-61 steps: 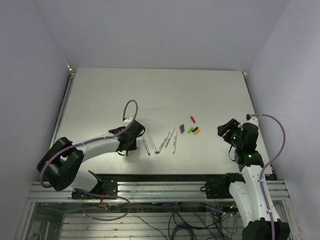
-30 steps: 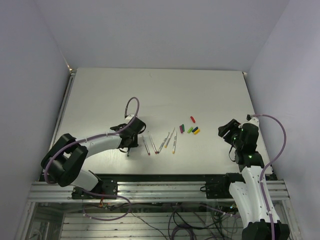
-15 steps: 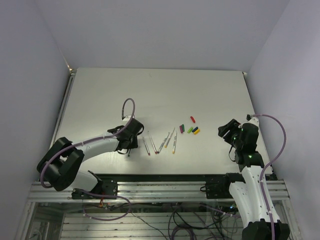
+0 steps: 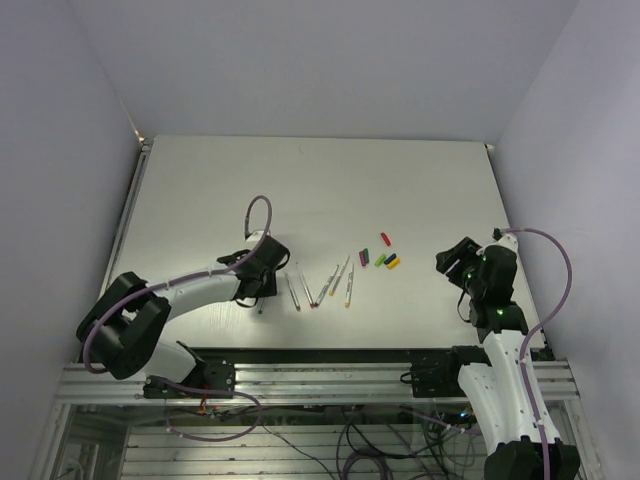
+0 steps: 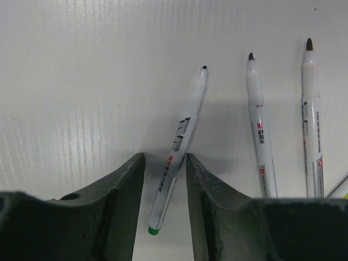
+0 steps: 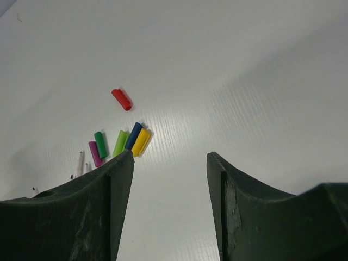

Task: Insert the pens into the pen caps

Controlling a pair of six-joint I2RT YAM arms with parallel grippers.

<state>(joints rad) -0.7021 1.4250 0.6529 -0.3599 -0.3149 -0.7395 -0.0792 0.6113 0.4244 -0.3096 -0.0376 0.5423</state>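
1. My left gripper has wandered over the last two seconds. It swung a little to the right, then came back, and now sits low over the leftmost pen.
2. That green-ended pen has shifted slightly to the right under me. It lies slanted between my two fingers, green end nearest me and tip pointing away.
3. My left fingers stand a narrow gap apart, one on each side of the pen. The right-hand finger looks to be touching it or just beside it. The gap is wider than the pen, so I judge I have no hold on it.
4. The other pens lie just to the right on the table, unmoved.
5. My right gripper has not stirred. It hangs spread wide with nothing in it, at the right side of the table.
6. The caps lie bunched between the pens and my right gripper. A red cap lies a little beyond them. None has moved.
7. So I have only lined up on a pen. Closing, lifting and picking a cap are still to do, and no pen is capped.
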